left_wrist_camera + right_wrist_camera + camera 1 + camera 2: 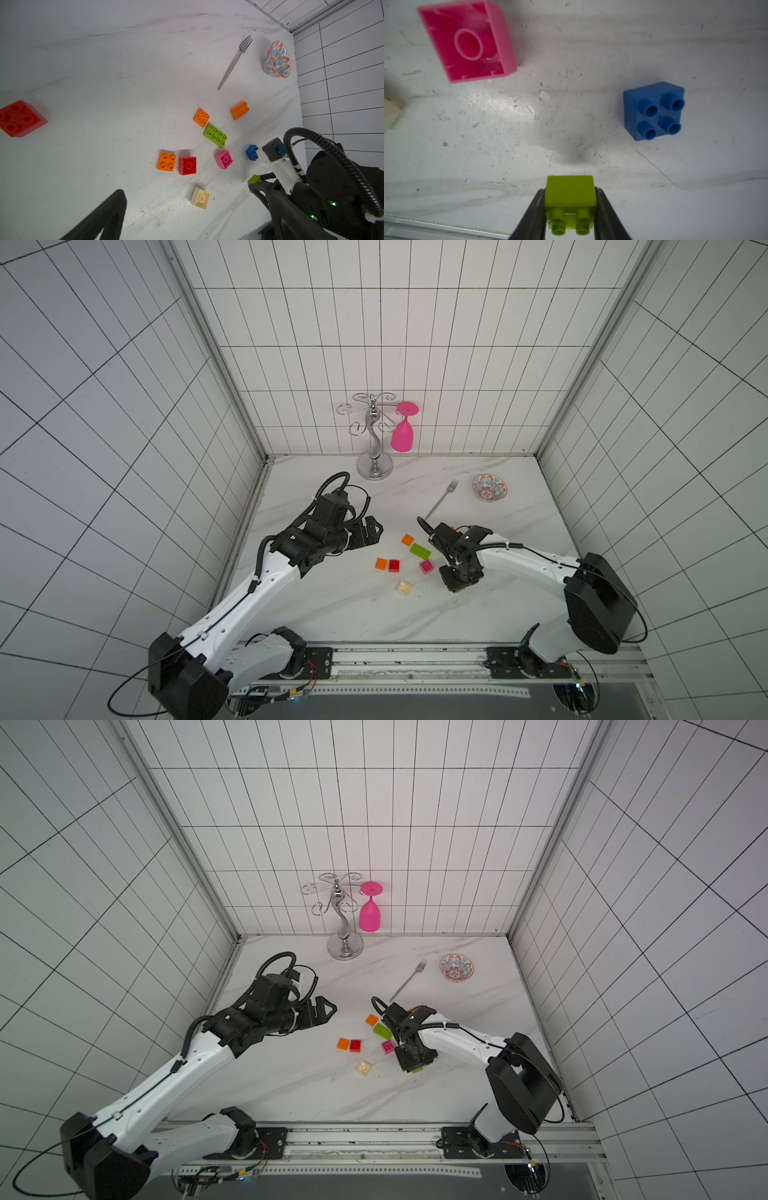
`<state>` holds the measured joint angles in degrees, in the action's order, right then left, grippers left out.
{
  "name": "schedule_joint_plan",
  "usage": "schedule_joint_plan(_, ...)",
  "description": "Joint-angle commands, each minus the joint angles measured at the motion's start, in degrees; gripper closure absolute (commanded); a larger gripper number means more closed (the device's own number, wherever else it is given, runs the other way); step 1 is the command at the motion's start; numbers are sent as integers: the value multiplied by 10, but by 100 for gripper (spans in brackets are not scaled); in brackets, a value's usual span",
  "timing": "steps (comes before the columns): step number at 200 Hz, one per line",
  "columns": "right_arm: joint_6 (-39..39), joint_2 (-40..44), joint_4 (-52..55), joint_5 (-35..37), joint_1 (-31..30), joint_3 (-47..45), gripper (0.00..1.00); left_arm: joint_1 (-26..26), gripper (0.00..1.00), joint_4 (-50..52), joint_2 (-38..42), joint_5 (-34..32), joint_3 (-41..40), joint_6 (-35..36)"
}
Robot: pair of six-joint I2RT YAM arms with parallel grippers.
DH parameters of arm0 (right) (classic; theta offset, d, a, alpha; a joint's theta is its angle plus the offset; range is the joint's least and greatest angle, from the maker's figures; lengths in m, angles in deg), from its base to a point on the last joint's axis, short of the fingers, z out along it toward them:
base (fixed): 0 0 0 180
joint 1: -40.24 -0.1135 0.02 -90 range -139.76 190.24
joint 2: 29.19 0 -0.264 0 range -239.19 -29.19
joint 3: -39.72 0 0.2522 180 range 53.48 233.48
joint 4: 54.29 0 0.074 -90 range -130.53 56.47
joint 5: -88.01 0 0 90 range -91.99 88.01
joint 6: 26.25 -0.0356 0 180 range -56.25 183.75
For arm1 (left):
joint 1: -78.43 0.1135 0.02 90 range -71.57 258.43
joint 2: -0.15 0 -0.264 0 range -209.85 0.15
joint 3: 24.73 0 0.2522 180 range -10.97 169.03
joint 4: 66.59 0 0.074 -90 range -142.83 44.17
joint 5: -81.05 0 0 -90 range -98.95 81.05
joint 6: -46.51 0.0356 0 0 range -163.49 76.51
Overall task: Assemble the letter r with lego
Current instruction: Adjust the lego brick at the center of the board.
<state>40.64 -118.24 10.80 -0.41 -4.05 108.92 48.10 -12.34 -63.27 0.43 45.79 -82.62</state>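
A small lime square brick [570, 195] is clamped between the right gripper's [570, 189] fingers, studs toward the wrist camera, over the marble table's [571, 124] near right part. A blue brick [654, 111] and an upturned pink brick [467, 41] lie close by. The long lime brick [215, 135], a red brick [187, 165] and a cream brick [200, 197] lie further left. The left gripper [373, 531] hovers apart from them, jaws spread wide.
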Motion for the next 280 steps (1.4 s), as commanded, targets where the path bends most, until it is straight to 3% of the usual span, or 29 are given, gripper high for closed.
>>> schedule_joint_plan(1,-17,-20,-14,4,-3,-16,96,-1,1,-6,0,-21,-2,7)
schedule_joint_plan(43,-21,-34,-36,-8,-2,-32,73,-2,1,-7,-5,-17,-6,4)
schedule_joint_plan(68,-21,-39,-42,-16,-2,-36,65,-1,1,-6,-8,-16,-11,4)
schedule_joint_plan(114,-23,-11,-31,-8,0,-31,35,-1,1,-8,-13,-13,-20,2)
schedule_joint_plan(139,-23,30,-36,-9,1,-26,34,-8,3,-10,-22,-18,-20,8)
schedule_joint_plan(154,-33,78,-59,-32,18,-37,35,-43,6,-11,-42,-55,-13,15)
schedule_joint_plan(195,-89,233,-174,-268,195,-123,38,-196,20,-23,-182,-146,49,76)
schedule_joint_plan(226,-106,308,-172,-348,303,-149,40,-274,24,5,-327,-197,141,159)
schedule_joint_plan(248,-98,333,-153,-371,344,-152,41,-290,28,11,-398,-208,191,201)
schedule_joint_plan(280,-92,350,-134,-376,355,-153,42,-286,34,28,-453,-187,242,243)
